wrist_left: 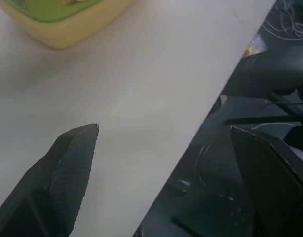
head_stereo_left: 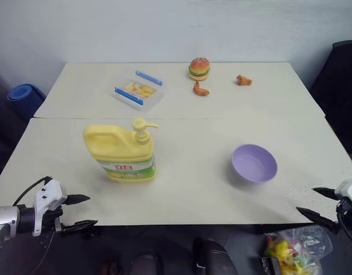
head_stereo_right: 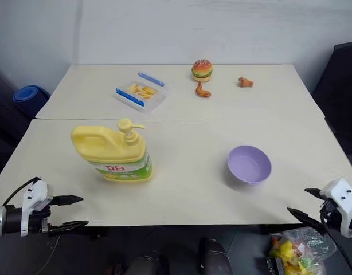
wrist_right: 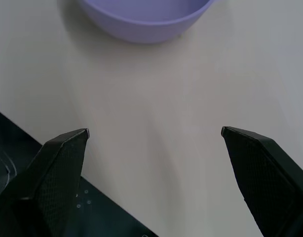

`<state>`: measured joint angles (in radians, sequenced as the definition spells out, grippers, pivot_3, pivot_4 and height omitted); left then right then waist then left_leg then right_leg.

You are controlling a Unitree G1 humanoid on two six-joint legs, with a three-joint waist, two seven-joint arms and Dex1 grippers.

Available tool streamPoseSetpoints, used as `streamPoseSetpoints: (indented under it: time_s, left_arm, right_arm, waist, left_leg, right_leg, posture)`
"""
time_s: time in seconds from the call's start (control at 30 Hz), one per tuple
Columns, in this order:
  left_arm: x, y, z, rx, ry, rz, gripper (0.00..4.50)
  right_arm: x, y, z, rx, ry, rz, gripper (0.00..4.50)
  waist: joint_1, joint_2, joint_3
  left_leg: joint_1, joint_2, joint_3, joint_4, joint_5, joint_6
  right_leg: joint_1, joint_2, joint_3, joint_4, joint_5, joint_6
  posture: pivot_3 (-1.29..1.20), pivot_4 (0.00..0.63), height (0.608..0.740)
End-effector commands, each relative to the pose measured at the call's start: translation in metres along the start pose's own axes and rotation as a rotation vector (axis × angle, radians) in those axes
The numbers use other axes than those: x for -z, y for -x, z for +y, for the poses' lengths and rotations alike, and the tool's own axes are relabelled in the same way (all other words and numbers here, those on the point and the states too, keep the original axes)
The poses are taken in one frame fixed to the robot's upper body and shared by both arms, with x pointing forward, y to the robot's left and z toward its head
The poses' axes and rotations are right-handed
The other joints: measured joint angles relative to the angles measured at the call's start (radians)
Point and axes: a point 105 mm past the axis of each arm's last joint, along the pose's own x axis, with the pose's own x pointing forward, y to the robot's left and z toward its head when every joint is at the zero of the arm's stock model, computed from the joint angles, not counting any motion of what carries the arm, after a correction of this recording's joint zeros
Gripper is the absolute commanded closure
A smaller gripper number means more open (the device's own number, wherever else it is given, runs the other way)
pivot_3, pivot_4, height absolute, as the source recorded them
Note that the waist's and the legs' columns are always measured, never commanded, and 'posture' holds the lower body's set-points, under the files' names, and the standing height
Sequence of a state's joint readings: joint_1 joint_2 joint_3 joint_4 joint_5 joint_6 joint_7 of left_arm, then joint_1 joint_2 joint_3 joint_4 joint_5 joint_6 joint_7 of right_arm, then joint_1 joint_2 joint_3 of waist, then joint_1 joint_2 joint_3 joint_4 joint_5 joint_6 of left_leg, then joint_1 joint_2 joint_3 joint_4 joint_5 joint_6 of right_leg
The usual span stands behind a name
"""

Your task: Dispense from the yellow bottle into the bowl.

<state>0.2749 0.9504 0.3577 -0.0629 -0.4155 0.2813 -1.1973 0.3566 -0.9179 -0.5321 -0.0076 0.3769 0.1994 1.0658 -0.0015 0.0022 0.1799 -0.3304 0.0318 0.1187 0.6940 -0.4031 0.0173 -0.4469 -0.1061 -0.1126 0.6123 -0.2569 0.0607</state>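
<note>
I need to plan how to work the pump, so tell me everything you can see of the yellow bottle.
The yellow bottle is a squat jug of glossy yellow plastic with a handle moulded into its top and a yellow pump nozzle, spout pointing toward the bowl. A white-and-green label with red writing wraps its lower front. It stands upright on the near table, on the robot's left, well apart from the bowl. Nothing touches it but the table; the open left pincer sits nearer the edge.
</note>
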Motion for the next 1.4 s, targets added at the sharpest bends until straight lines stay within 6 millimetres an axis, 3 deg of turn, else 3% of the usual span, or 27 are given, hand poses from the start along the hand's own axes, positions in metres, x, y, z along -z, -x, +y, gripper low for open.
streamPoseSetpoints:
  time_s: [0.03, 0.23, 0.33, 0.53, 0.7, 0.83, 0.9, 1.23, 1.33, 1.4]
  left_arm:
    - [-0.001, 0.001, 0.0, 0.006, -0.017, 0.005, 0.0]
    - [-0.003, -0.004, 0.003, -0.007, 0.001, -0.007, 0.0]
    - [-0.015, -0.006, -0.019, 0.127, 0.06, -0.045, 0.0]
    - [-0.064, -0.009, -0.053, 0.313, 0.01, -0.136, 0.0]
    - [-0.117, -0.004, -0.072, 0.424, -0.186, -0.191, 0.0]
    - [-0.16, -0.005, -0.073, 0.472, -0.302, -0.256, 0.0]
    - [-0.171, -0.006, -0.074, 0.505, -0.347, -0.262, 0.0]
    - [-0.195, -0.025, -0.067, 0.587, -0.491, -0.248, 0.0]
    - [-0.2, -0.025, -0.069, 0.608, -0.506, -0.255, 0.0]
    - [-0.203, -0.024, -0.068, 0.612, -0.514, -0.258, 0.0]
  right_arm:
    - [-0.012, 0.007, 0.0, -0.007, 0.037, -0.015, 0.02]
    - [-0.015, 0.004, 0.001, 0.004, 0.044, -0.018, 0.02]
    - [-0.022, 0.004, 0.011, -0.051, -0.01, -0.023, 0.02]
    - [-0.059, -0.003, 0.033, -0.141, 0.01, -0.11, 0.02]
    - [-0.099, -0.019, 0.058, -0.213, 0.102, -0.156, 0.02]
    - [-0.105, -0.042, 0.061, -0.172, 0.14, -0.135, 0.02]
    - [-0.104, -0.053, 0.063, -0.178, 0.125, -0.138, 0.02]
    - [-0.089, -0.103, 0.057, -0.075, 0.129, -0.087, 0.02]
    - [-0.09, -0.112, 0.056, -0.055, 0.116, -0.089, 0.63]
    - [-0.09, -0.117, 0.055, -0.045, 0.115, -0.089, 1.29]
  waist:
    - [0.0, 0.0, 0.0]
    - [0.0, 0.0, 0.0]
    - [-0.001, 0.0, 0.0]
    - [0.001, 0.0, 0.0]
    - [0.004, 0.0, 0.0]
    - [0.006, 0.0, 0.0]
    - [0.004, -0.001, 0.001]
    - [0.0, -0.003, 0.002]
    - [0.0, -0.003, 0.002]
    - [0.0, -0.003, 0.002]
  left_leg:
    - [0.0, 0.0, 0.0, 0.0, 0.0, 0.0]
    - [0.0, 0.0, 0.0, 0.0, 0.0, 0.0]
    - [0.0, 0.0, 0.0, 0.0, 0.0, 0.0]
    - [0.0, 0.0, 0.0, 0.003, 0.0, 0.0]
    - [0.001, 0.0, -0.001, 0.004, 0.001, -0.002]
    - [0.0, 0.0, -0.001, 0.004, 0.001, -0.003]
    - [0.0, 0.0, -0.001, 0.005, 0.002, -0.003]
    - [-0.002, -0.002, 0.003, 0.007, 0.004, -0.004]
    - [-0.002, 0.0, 0.002, 0.007, 0.005, -0.006]
    - [-0.002, 0.0, 0.002, 0.007, 0.005, -0.006]
  right_leg:
    - [0.0, 0.0, 0.0, 0.0, 0.0, 0.0]
    - [0.0, 0.0, 0.0, 0.0, 0.0, 0.0]
    - [0.0, 0.001, 0.0, 0.0, 0.0, 0.0]
    - [0.001, 0.001, 0.001, 0.001, 0.0, 0.0]
    - [0.001, 0.001, 0.002, 0.005, 0.0, 0.0]
    - [0.001, 0.004, 0.002, 0.004, 0.0, 0.0]
    - [0.001, 0.009, 0.002, 0.004, 0.0, 0.0]
    - [0.0, 0.019, 0.005, 0.005, 0.001, 0.001]
    - [0.0, 0.022, 0.007, 0.006, 0.001, 0.001]
    - [0.0, 0.022, 0.007, 0.007, 0.0, 0.0]
  posture:
    - [0.0, 0.15, 0.74]
    - [0.0, 0.15, 0.74]
    - [0.0, 0.15, 0.74]
    - [0.0, 0.15, 0.74]
    - [0.0, 0.15, 0.74]
    - [0.0, 0.15, 0.74]
    - [0.0, 0.15, 0.74]
    - [0.0, 0.15, 0.74]
    - [0.0, 0.15, 0.74]
    - [0.0, 0.15, 0.74]
